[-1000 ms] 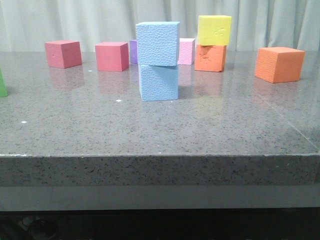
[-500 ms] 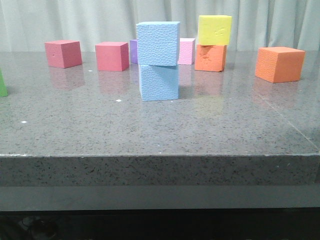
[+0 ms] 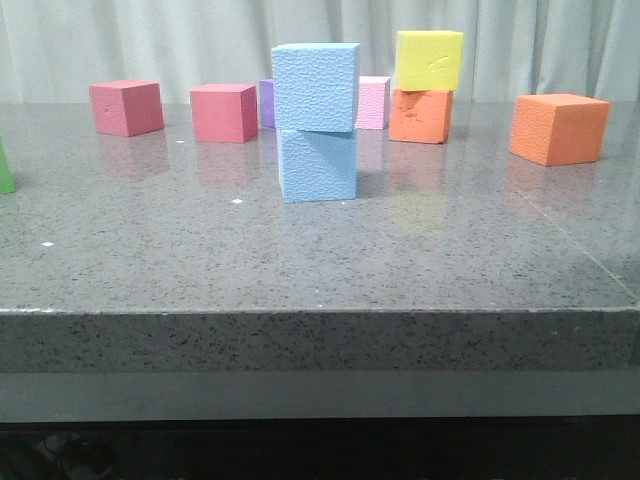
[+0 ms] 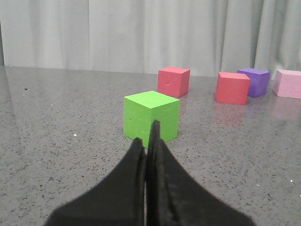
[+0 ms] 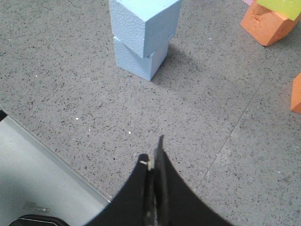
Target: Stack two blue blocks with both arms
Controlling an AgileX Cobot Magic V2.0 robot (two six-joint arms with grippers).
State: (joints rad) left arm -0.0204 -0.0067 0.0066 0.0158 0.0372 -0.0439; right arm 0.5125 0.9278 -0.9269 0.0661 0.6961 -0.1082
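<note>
Two sky-blue blocks stand stacked mid-table: the upper blue block (image 3: pixel 315 87) rests on the lower blue block (image 3: pixel 318 164), turned slightly off square. The stack also shows in the right wrist view, upper block (image 5: pixel 143 21) on lower block (image 5: pixel 141 59). Neither gripper shows in the front view. My left gripper (image 4: pixel 148 136) is shut and empty, low over the table, just short of a green cube (image 4: pixel 151 117). My right gripper (image 5: pixel 153 153) is shut and empty, near the table's front edge, well back from the stack.
Two red cubes (image 3: pixel 126 107) (image 3: pixel 224 112), a purple cube (image 3: pixel 267 103) and a pink cube (image 3: pixel 373 102) stand at the back. A yellow cube (image 3: pixel 429 59) sits on an orange cube (image 3: pixel 420 115); another orange cube (image 3: pixel 559 128) stands at the right. The green cube's edge (image 3: pixel 5 168) shows far left.
</note>
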